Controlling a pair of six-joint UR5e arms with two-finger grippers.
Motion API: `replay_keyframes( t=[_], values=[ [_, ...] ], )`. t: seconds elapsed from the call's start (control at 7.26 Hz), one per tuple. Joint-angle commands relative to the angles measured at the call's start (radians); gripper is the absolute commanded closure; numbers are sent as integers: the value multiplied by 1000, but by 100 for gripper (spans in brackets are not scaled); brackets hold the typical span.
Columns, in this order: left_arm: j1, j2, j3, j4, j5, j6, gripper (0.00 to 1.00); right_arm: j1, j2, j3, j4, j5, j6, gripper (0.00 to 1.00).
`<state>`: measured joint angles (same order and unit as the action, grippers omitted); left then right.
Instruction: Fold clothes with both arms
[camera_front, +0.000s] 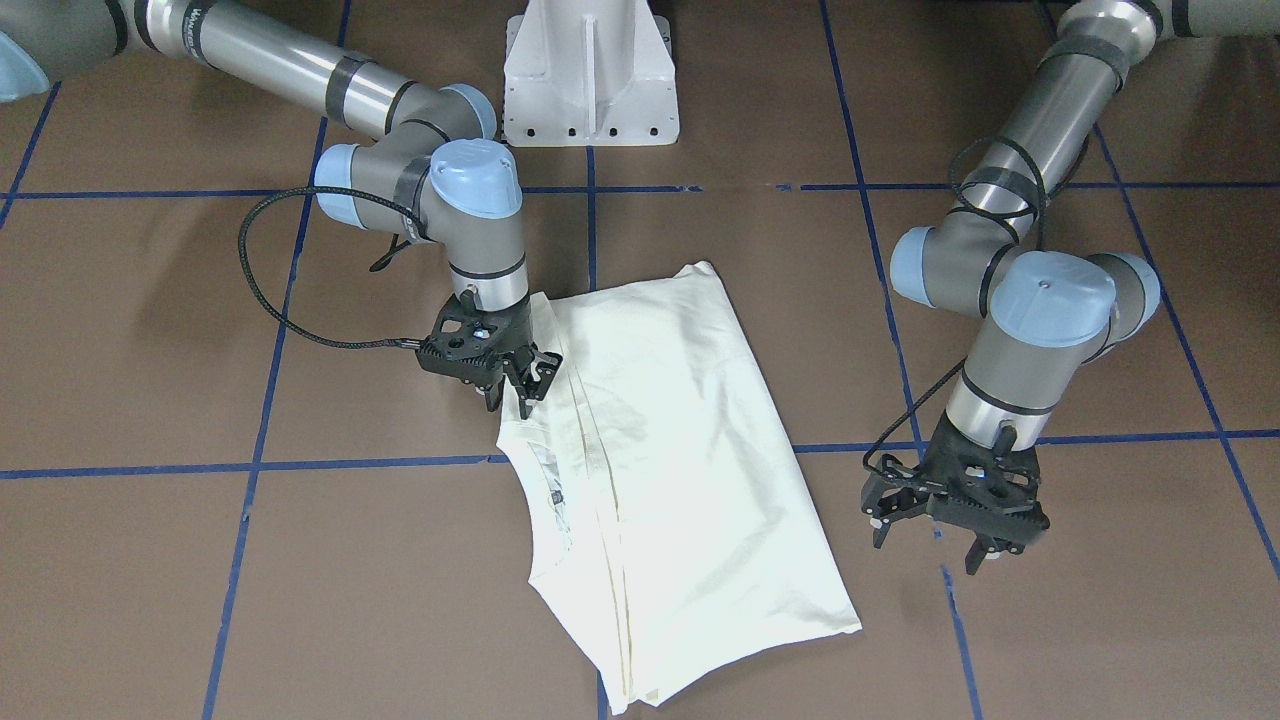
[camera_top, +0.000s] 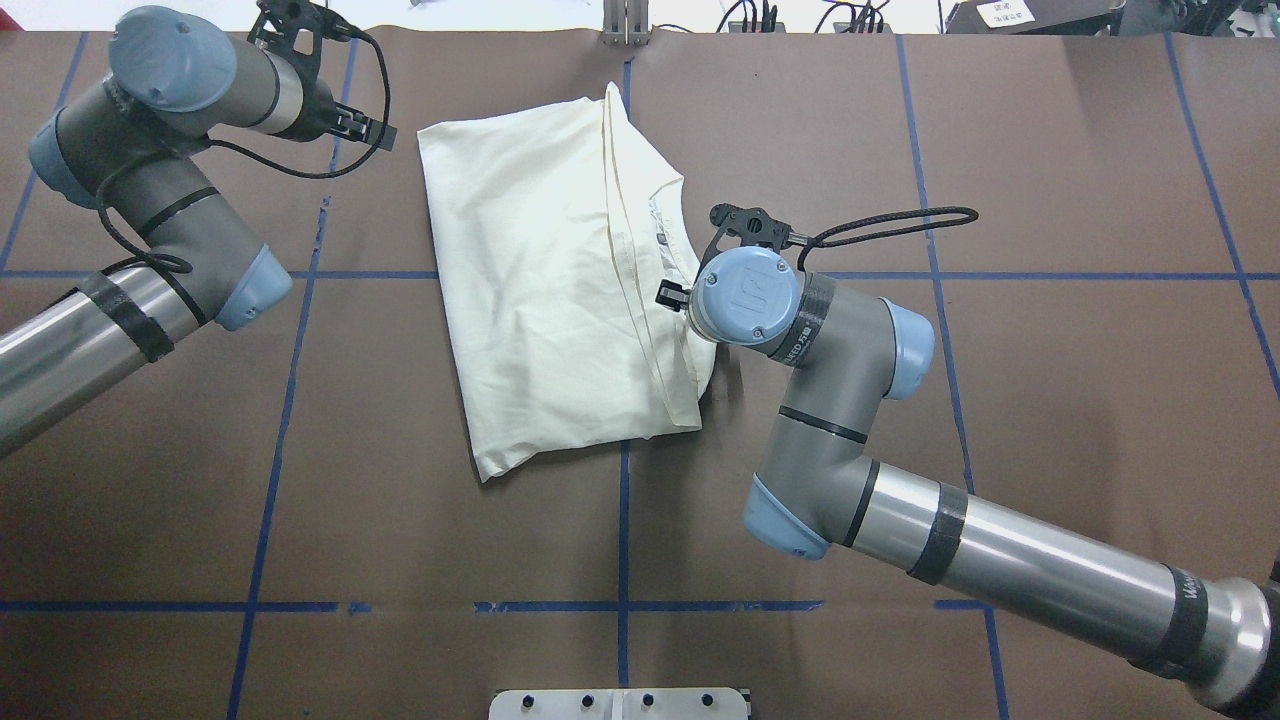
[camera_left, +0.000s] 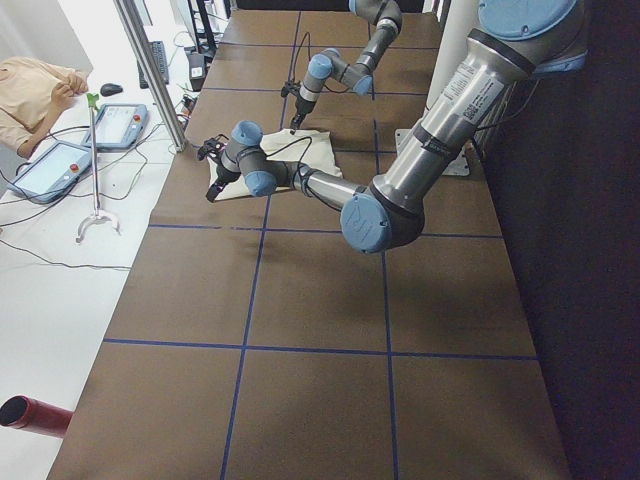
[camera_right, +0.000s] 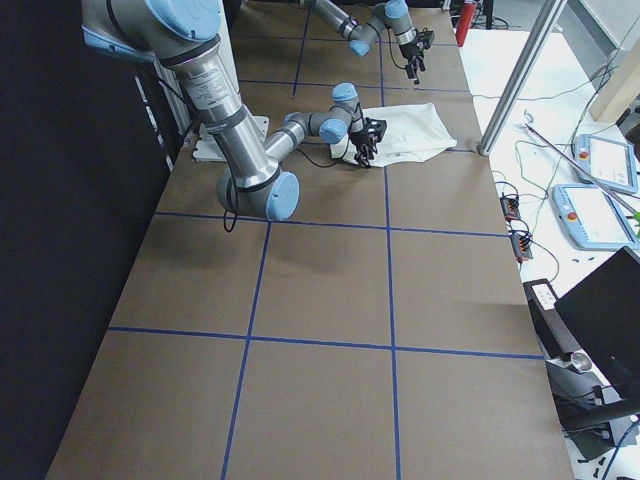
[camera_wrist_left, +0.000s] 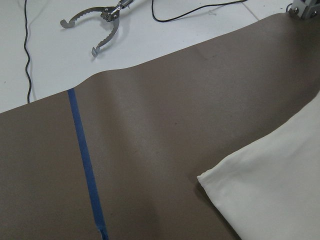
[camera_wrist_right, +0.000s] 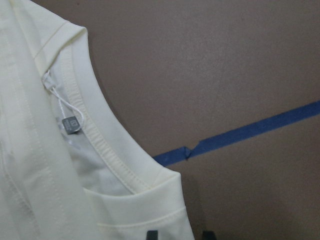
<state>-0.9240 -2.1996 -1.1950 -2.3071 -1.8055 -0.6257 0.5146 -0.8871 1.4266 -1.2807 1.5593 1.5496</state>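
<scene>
R claw (camera_front: 510, 400): narrow gap, nothing pinched yet. In the R wrist view its dark tips straddle the shoulder edge beside the neckline (camera_wrist_right: 100, 135), one tip over cloth, the other over bare table (camera_front: 150, 350). It sits out from the white pedestal (camera_front: 590, 75), slightly to the pedestal's robot-right side. L claw (camera_front: 930, 548): spread wide, empty, farther out from the pedestal on its robot-left side, near the cloth but not touching.

T-shirt (camera_front: 670, 450): flat on the table straight out from the pedestal, lying aslant, plain side up, in layers, w/ the neck opening on the edge toward the pedestal's robot-right side.

Risks, as I judge them:
- R claw shuts on the top layer only, so the layers peel apart on lifting and the fold is lost.
- It catches the tag (camera_wrist_right: 71, 125) or its string instead of the rib, giving a weak hold and a possible tear.
- R lifts alone while L is off the cloth, so the shirt drags and skews, esp. lying aslant.
- The lower tip digs into the table covering if it comes in too low.
</scene>
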Motion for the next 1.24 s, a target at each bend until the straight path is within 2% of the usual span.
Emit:
replay_keyframes(
  t=[0.0,0.41,0.69,1.1],
  values=[
    [2,0,0,0,0,-2,0,-1,-1,0,0,-1,1,100],
    [4,-2,0,0,0,-6,0,1,-19,53,-28,-1,0,100],
    [5,-2,-2,-2,0,-8,0,-33,-125,183,-26,-11,1,100],
    [5,-3,-3,-2,0,-6,0,-77,-237,313,-26,-62,0,100]
  ],
)
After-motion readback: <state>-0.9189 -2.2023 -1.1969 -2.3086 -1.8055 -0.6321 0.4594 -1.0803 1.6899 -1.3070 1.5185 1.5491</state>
